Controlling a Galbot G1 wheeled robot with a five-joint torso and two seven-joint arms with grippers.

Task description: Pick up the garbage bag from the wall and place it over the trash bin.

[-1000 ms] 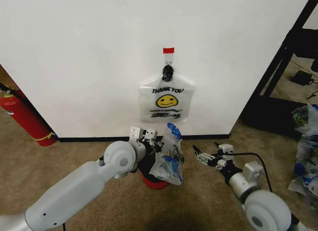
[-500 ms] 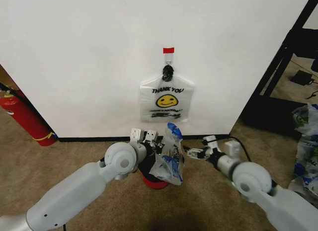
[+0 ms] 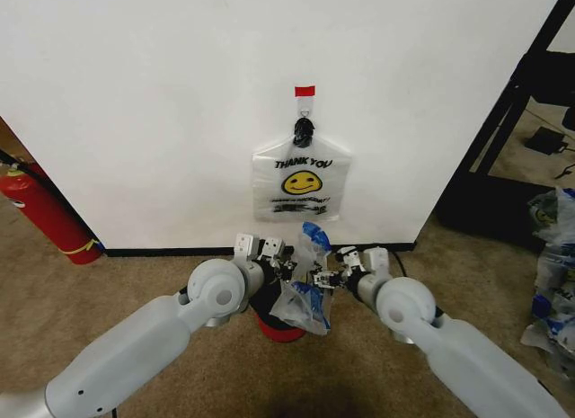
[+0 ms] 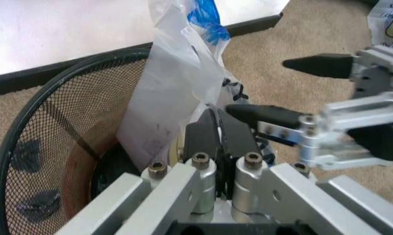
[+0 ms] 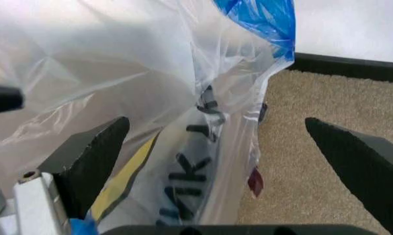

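Note:
The garbage bag [image 3: 307,288], translucent white with blue patches at its handles, hangs crumpled over the black mesh trash bin [image 3: 270,323] with the red base. My left gripper [image 3: 284,265] is shut on the bag's upper edge; in the left wrist view its fingers [image 4: 202,137] pinch the plastic [image 4: 173,93] above the bin's rim [image 4: 46,83]. From the right side my right gripper [image 3: 327,277] stands open against the bag. In the right wrist view the bag [image 5: 183,98] lies between its spread fingers [image 5: 88,154]. Behind stands the white wall [image 3: 135,94].
Another smiley "THANK YOU" bag [image 3: 301,180] hangs from the red-taped hook [image 3: 305,92] on the wall. A red fire extinguisher [image 3: 45,211] leans at the left. A black frame [image 3: 508,112] and more bags [image 3: 552,256] stand at the right. The floor is brown carpet.
My right arm has swung in from the right, and its open gripper has reached the bag. The left gripper and the bag have stayed where they were.

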